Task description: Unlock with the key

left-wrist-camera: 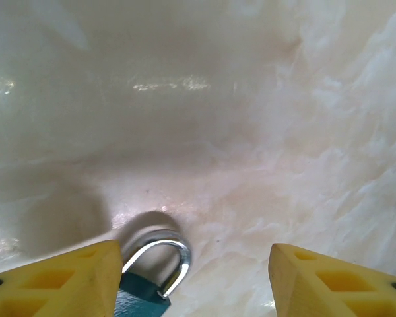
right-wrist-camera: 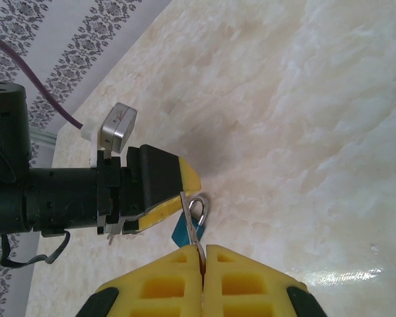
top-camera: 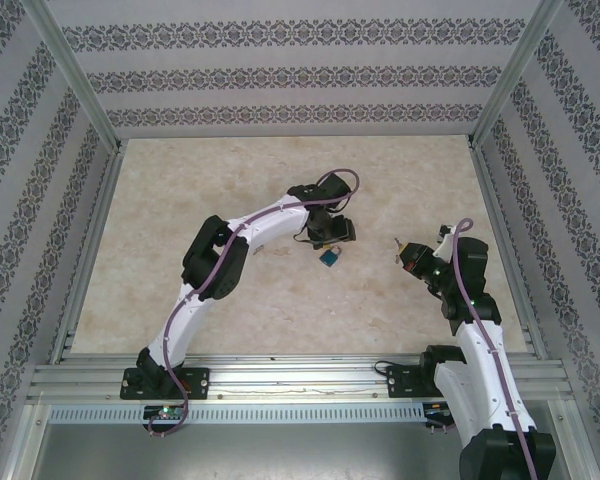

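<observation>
**Item 1 – right tool** (right-wrist-camera: 202, 256): yellow pads pressed flat together, no gap. Pinched betw. them is the key (right-wrist-camera: 192, 228), a thin metal blade sticking out past the tips at a slight tilt. In the top view the blade points toward the worktop ctr.

**Item 2 – left tool** (left-wrist-camera: 195, 267): jaws stand moderately apart, clamping nothing. The padlock (left-wrist-camera: 160, 264) lies on the worktop beyond the fingertips, nearer the finger at picture left. It is well apart from the other finger (left-wrist-camera: 330, 281).

**Item 3 – padlock, detail:** teal-blue body w/ silver shackle, resting on the worktop near ctr, just in front of the left tool. Shackle arches toward that tool. Whether it is latched: cannot tell. In the right wrist view the key blade crosses in front of the shackle. The top view shows key and padlock near each other but apart, w/ bare surface betw. them.

**Item 4 – worktop** (top-camera: 230, 180): pale beige, marbled pattern, glossy w/ light glare.

**Item 5 – arms:** white and black links, purple cable (top-camera: 220, 270) running along each. Small silver camera block (right-wrist-camera: 119, 125) on the left wrist.

**Item 6 – enclosure:** walls (top-camera: 280, 75) papered in grey ornamental stripes on three sides. Aluminium rails (top-camera: 280, 375) along the near edge carry both arm bases.
</observation>
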Robot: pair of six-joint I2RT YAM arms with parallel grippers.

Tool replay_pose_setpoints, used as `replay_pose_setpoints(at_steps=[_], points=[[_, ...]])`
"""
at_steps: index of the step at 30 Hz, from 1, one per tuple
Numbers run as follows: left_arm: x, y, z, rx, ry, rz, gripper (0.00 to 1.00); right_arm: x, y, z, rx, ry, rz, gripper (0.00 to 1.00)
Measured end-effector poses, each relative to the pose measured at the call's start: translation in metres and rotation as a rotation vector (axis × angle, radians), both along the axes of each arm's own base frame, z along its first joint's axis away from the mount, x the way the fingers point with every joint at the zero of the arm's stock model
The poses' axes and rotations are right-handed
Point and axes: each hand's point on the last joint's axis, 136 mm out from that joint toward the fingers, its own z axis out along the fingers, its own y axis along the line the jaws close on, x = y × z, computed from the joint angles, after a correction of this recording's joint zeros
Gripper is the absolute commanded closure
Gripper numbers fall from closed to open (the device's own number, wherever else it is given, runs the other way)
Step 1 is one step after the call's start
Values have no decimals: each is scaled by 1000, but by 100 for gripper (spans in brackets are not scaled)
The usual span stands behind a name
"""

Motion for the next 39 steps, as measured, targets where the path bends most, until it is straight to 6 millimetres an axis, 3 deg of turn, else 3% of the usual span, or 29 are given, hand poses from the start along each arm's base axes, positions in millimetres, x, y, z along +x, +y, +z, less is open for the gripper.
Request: replay_pose_setpoints(at_steps=[4,11,19,28,39], points=[[-6,8,0,23,2,-3,39,0,0,-1,1,3,1,100],[-9,18,20,76,-54,-100,34,-1,1,-4,9,14,3,100],[-3,11,47,109,-128,-318,34,-2,1,-4,21,15,-1,100],[-20,21,12,195,-70,-573,30,-2,2,-2,21,8,-1,100],[-35,12,4,211,-79,-693,34,-2,1,-2,21,9,-1,100]])
